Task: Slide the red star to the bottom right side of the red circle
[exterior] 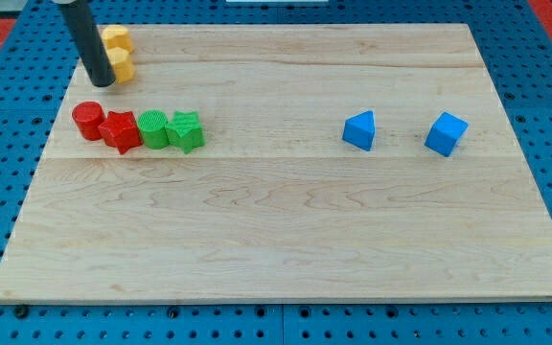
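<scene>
The red circle (pixel 88 121) sits near the board's left edge. The red star (pixel 120 130) touches it on its right and slightly lower. My tip (pixel 100 81) is above the red circle, toward the view's top, apart from it, and just left of the lower yellow block (pixel 121 66).
A green circle (pixel 152 128) and a green star (pixel 186 130) continue the row right of the red star. A second yellow block (pixel 115 40) sits above the lower yellow one. A blue triangle (pixel 359 130) and a blue cube (pixel 446 133) lie at the right. The wooden board (pixel 286 240) rests on a blue mat.
</scene>
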Tool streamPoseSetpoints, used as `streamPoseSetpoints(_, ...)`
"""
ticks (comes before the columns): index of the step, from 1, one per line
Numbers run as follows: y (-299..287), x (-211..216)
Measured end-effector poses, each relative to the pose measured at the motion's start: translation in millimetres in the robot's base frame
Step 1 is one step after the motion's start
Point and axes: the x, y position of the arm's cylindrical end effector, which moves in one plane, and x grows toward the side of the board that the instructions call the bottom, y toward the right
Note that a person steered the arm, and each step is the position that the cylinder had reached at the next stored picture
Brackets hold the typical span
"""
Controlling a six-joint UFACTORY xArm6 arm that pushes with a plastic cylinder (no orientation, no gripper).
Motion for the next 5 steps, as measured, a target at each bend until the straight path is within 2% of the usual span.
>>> streamPoseSetpoints(1, 6, -15)
streamPoseSetpoints(3, 14, 79)
streamPoseSetpoints(4, 37, 125)
streamPoseSetpoints(5, 57, 139)
